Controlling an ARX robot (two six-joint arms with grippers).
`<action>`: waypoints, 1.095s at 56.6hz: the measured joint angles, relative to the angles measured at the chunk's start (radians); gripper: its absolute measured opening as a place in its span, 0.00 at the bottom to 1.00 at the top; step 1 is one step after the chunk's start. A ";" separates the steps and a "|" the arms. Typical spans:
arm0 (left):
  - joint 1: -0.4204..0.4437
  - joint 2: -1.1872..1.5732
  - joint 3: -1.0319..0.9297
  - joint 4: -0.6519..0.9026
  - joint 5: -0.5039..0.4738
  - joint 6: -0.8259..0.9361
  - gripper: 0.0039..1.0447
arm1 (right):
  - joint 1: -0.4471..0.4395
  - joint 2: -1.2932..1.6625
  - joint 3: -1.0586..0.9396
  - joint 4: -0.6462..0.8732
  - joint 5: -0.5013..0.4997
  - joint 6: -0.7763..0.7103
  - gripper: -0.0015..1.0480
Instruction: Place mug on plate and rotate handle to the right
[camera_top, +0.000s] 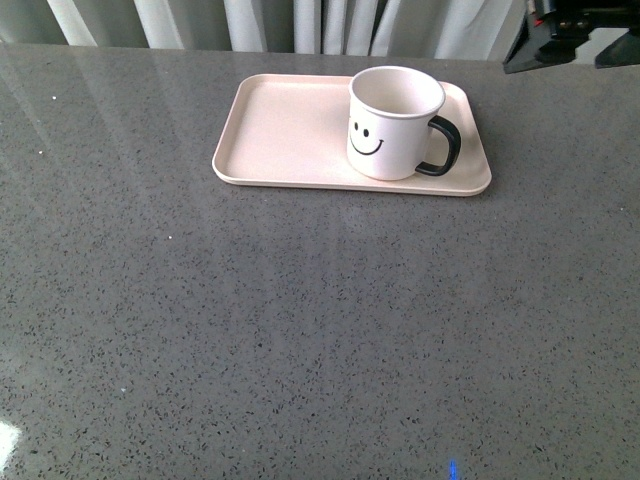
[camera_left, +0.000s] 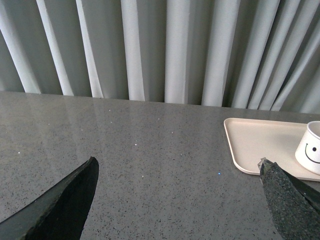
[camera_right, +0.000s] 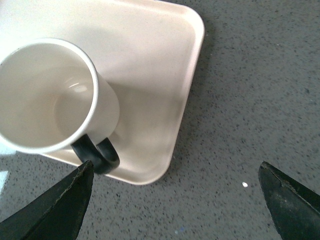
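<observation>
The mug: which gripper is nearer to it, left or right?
Right. The right gripper hangs open close above the mug, near its handle. The left gripper is over the table beyond the other end of the plate, clearly farther from the mug.

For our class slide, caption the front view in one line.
Smiley mug stands upright on the right part of the pink plate, its black handle pointing right.

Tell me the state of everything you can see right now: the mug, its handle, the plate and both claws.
Plate: flat on the table, holding only the mug.
Mug: upright, empty, on the plate's right part, smiley face toward the front camera.
Handle: pointing right in the front view.
Left claw: open, empty.
Right claw: open, empty, above the plate's corner by the handle.
</observation>
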 joint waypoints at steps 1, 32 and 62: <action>0.000 0.000 0.000 0.000 0.000 0.000 0.91 | 0.009 0.026 0.032 -0.015 0.004 0.009 0.91; 0.000 0.000 0.000 0.000 0.000 0.000 0.91 | 0.119 0.272 0.360 -0.165 0.041 0.122 0.91; 0.000 0.000 0.000 0.000 0.000 0.000 0.91 | 0.125 0.347 0.435 -0.220 0.047 0.158 0.91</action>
